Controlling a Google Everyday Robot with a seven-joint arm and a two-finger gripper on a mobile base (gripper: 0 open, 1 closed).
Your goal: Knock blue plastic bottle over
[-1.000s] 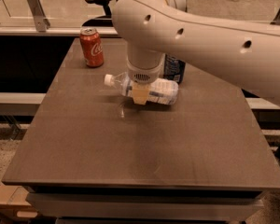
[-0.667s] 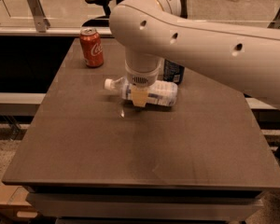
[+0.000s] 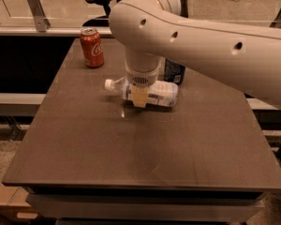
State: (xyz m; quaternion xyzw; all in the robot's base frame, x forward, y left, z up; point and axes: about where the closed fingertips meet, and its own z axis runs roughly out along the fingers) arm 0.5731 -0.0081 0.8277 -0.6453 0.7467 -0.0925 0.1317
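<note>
The blue plastic bottle [image 3: 160, 93] lies on its side on the dark table [image 3: 145, 144], white cap [image 3: 108, 84] pointing left. It is clear and ribbed with a white-and-blue label. My gripper [image 3: 140, 98] hangs from the white arm right over the bottle's middle, its tan fingertip in front of the bottle. The arm hides part of the bottle.
A red Coca-Cola can [image 3: 92, 47] stands upright at the back left of the table. A dark blue soda can [image 3: 174, 71] stands behind the bottle, partly hidden by the arm. A glass-fronted counter runs behind the table.
The arm has swung slightly left and down in view. The bottle lies on its side in the same place as before.
</note>
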